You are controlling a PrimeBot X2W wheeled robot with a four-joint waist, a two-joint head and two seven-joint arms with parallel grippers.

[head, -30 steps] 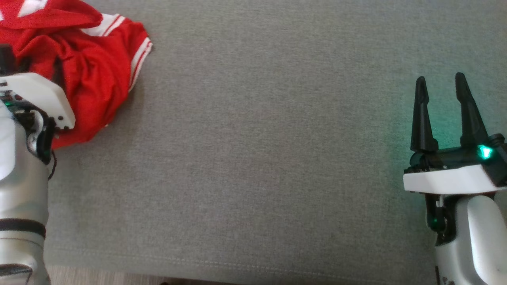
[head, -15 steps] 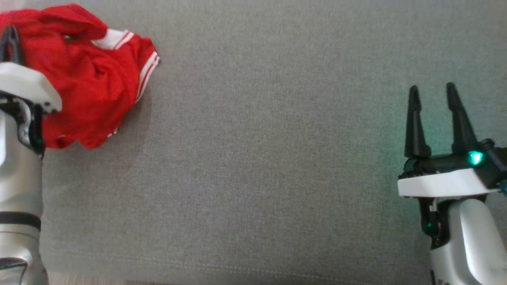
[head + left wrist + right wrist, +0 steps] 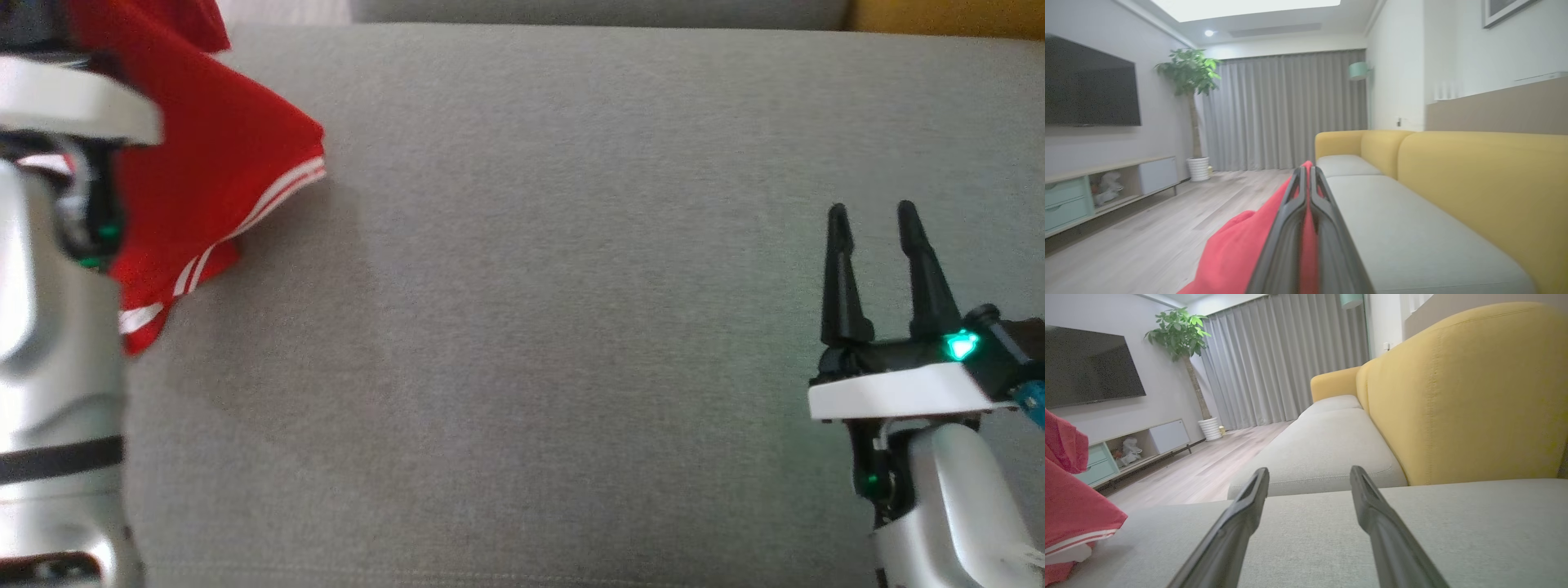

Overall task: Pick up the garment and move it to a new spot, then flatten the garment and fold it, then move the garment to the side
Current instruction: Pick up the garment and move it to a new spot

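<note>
Grip has been taken: the left pincer (image 3: pixel 1307 171) is now clamped on the garment (image 3: pixel 220 155), which has been lifted from its heap over the sofa's (image 3: pixel 571 286) left end. The right pincer (image 3: pixel 871 214) is held apart, empty. Relocation can be begun.

The pale forearm (image 3: pixel 57 351) hides part of the red garment (image 3: pixel 220 155).

Soft, even indoor light; a rectangular white ceiling light panel (image 3: pixel 1245 6) glares in the left wrist view. The red, white-striped cloth garment (image 3: pixel 229 163) casts a faint shadow on the grey fabric sofa cushion (image 3: pixel 531 286). The silver left forearm (image 3: pixel 57 343) is blurred.
</note>
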